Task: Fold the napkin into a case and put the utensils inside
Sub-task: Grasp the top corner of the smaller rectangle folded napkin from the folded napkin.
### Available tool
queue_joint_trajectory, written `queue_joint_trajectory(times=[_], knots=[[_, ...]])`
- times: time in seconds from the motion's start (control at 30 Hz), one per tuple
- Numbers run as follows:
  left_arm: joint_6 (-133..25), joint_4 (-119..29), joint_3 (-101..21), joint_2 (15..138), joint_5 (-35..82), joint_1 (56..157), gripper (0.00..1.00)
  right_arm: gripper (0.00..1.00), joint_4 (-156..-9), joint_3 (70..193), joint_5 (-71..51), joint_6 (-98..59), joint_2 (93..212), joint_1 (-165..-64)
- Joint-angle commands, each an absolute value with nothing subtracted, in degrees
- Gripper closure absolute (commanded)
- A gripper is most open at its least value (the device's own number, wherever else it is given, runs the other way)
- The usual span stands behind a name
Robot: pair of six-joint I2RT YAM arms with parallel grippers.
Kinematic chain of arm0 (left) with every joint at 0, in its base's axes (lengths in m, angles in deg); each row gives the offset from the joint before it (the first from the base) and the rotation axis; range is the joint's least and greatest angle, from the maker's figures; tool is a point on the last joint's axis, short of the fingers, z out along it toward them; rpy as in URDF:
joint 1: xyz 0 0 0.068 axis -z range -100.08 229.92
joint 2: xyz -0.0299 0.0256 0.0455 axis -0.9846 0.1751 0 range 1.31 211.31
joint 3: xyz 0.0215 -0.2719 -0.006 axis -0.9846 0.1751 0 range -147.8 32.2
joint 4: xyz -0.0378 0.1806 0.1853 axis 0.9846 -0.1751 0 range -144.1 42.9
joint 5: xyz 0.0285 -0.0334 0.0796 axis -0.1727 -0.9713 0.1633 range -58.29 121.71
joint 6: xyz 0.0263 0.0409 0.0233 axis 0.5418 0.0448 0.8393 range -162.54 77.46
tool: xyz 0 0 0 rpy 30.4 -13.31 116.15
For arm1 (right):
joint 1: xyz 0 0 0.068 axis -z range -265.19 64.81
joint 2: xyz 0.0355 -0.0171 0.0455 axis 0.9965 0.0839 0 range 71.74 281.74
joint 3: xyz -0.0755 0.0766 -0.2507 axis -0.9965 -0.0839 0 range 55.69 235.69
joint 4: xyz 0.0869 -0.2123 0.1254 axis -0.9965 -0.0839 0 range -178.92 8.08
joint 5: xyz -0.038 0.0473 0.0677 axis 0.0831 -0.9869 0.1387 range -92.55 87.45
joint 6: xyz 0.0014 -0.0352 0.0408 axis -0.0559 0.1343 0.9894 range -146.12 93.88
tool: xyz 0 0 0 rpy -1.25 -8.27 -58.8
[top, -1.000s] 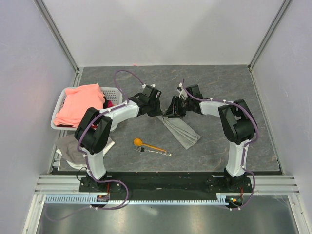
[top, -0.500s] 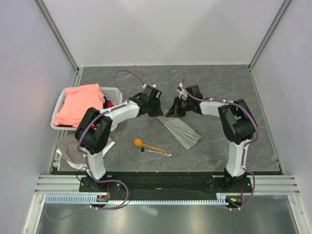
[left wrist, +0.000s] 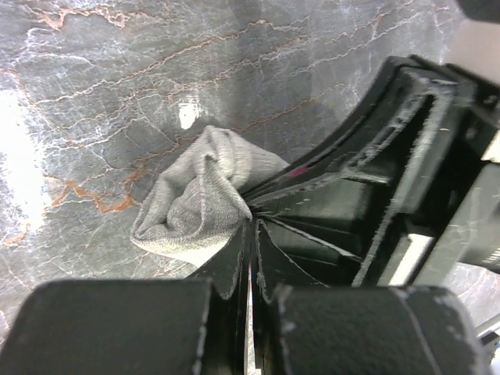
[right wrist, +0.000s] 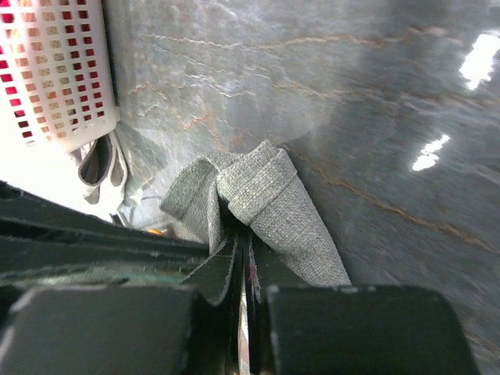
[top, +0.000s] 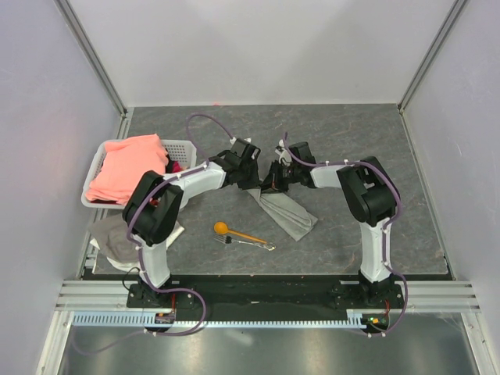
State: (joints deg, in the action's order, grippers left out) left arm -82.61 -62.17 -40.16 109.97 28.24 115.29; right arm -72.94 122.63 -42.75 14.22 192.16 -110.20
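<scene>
The napkin [top: 289, 216] lies on the counter [top: 351, 133] as a narrow folded strip. It runs slantwise from the middle of the counter towards the near right. Its far left end is bunched up between the two hands.

The left hand [top: 255, 181] comes from the left, and its fingers are pressed together on this end. In the left wrist view the grey cloth comes out of the closed fingertips as a crumpled knot. The right hand [top: 273, 181] comes from the right and pinches the same end, its fingers closed on a fold of the cloth. The two hands meet tip to tip at this spot.

The orange spoon [top: 234, 231] lies nearer to the arm bases, left of the strip and apart from it, with its bowl to the left. The metal fork [top: 254, 244] lies just beside the spoon's handle, on the near side.

At the left edge stands a white basket [top: 184, 146] with a pink cloth [top: 129, 166] in it. A whitish rag [top: 116, 239] lies in front of it.
</scene>
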Motion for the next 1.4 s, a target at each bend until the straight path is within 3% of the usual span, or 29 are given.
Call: queue_joint_trajectory(times=[0.0, 0.13, 0.37, 0.63, 0.87, 1.23, 1.37], knots=[[-83.6, -61.3, -42.1, 111.4, 29.4, 115.4, 0.98, 0.84, -78.7, 122.5, -39.1, 9.6, 187.4, -108.5], [-82.4, -61.5, -42.2, 113.5, 30.7, 115.4, 0.98, 0.73, -84.8, 121.3, -36.7, 6.1, 182.4, -108.0], [-80.2, -61.4, -43.9, 114.1, 30.1, 115.4, 0.93, 0.7, -88.9, 119.5, -32.4, 2.2, 178.3, -107.2], [-79.5, -60.5, -40.8, 105.3, 29.2, 115.4, 0.64, 0.71, -89.4, 117.7, -31.5, 0.5, 178.1, -107.1], [-79.5, -60.8, -40.3, 106.2, 28.9, 114.7, 0.64, 0.86, -85.9, 118.2, -33.7, 3.0, 180.0, -107.4], [-78.1, -63.3, -44.1, 112.5, 27.6, 114.8, 0.68, 0.92, -80.7, 119.7, -36.9, 6.7, 184.1, -108.7], [-78.1, -63.6, -43.8, 113.2, 27.8, 114.8, 0.75, 0.92, -80.2, 119.7, -36.9, 7.2, 184.3, -109.5]])
